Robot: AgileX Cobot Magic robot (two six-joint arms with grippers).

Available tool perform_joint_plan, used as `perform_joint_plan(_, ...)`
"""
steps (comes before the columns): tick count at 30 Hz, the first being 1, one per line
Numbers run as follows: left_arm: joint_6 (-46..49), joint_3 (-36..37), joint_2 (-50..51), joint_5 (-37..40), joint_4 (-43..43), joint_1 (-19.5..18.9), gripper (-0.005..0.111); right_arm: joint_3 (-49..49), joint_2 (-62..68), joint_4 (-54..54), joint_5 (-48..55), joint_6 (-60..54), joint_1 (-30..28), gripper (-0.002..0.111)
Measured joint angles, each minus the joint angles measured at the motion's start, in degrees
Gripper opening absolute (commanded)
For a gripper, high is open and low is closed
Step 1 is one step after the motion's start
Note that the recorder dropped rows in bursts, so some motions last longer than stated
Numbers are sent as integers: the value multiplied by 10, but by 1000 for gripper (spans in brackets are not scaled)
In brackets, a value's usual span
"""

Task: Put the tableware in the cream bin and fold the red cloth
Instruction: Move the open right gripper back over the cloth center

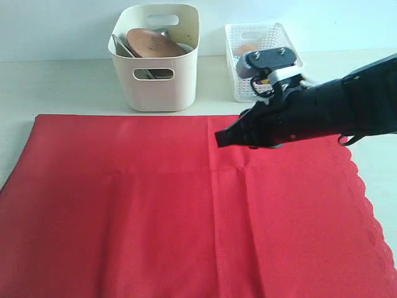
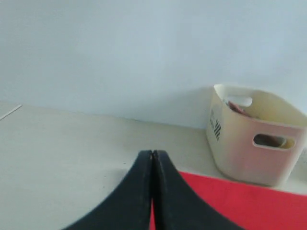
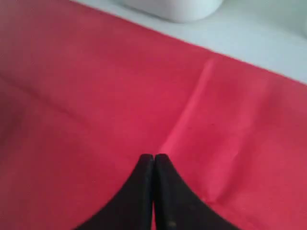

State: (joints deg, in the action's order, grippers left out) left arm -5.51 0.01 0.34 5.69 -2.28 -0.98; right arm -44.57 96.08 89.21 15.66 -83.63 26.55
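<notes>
The red cloth [image 1: 186, 211] lies spread flat over the table, scalloped edge on the right, with faint crease lines. The cream bin [image 1: 156, 59] stands behind it, holding the round brown wooden plate [image 1: 154, 42] and some steel pieces. My right gripper [image 1: 221, 138] hovers over the cloth's far middle, shut and empty; its wrist view shows the red cloth [image 3: 96, 105] below the tips [image 3: 153, 157]. My left gripper [image 2: 152, 153] is shut, empty, above the table near the red cloth's corner [image 2: 240, 201], with the cream bin [image 2: 254, 139] ahead. The left arm is outside the exterior view.
A white lattice basket [image 1: 282, 40] with food in it stands right of the bin, partly behind my right arm. Bare pale table [image 1: 56, 84] runs behind the cloth on the left. A wall closes the back.
</notes>
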Motion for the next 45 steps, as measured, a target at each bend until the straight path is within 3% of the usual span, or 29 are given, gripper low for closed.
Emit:
perform_joint_plan(4, -98, 0, 0, -27, -10, 0, 2, 7, 45, 40, 4, -45, 28, 0)
perform_joint_plan(11, -84, 0, 44, -88, -11, 0, 3, 7, 100, 48, 14, -50, 29, 0)
perform_joint_plan(14, -75, 0, 115, -107, -11, 0, 10, 7, 110, 55, 27, -58, 29, 0)
perform_joint_plan(23, -72, -5, 382, -176, -11, 0, 55, 7, 112, 59, 64, -78, 29, 0)
perform_joint_plan(30, -59, -11, 591, -310, 36, 0, 75, 7, 112, 59, 65, -82, 29, 0)
perform_joint_plan(35, -55, -18, 722, -416, 65, 0, 83, 7, 112, 59, 65, -85, 29, 0)
perform_joint_plan(45, -55, -105, 935, -434, 68, 0, 84, 7, 112, 59, 66, -98, 29, 0)
